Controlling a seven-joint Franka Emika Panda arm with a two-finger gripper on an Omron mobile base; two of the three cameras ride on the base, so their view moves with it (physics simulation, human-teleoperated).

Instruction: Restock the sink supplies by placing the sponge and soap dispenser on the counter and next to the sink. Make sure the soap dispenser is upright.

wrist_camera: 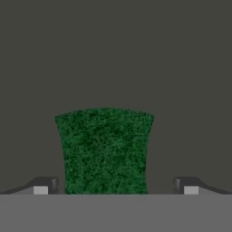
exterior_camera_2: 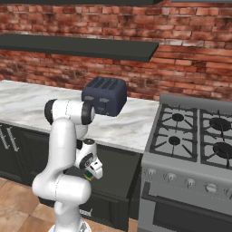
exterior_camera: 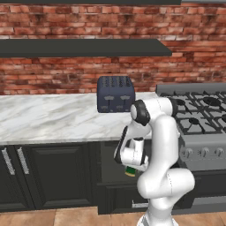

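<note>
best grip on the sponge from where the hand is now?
Take the sponge across its two long side edges, coming straight along the hand's present line. In the hand view its green face lies centred between the open fingers, with a gap on each side, so they look able to close on those narrow sides. Its thickness can't be judged here.

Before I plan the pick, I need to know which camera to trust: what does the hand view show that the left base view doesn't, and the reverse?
Hand view: the sponge, green top close up, with a gap between it and each of the two spread finger tips.
Left base view: the arm folded low before the dark cabinets, the marble counter, a dark blue toaster on it, the stove, a shelf.
Both: the sponge at the hand.
</note>
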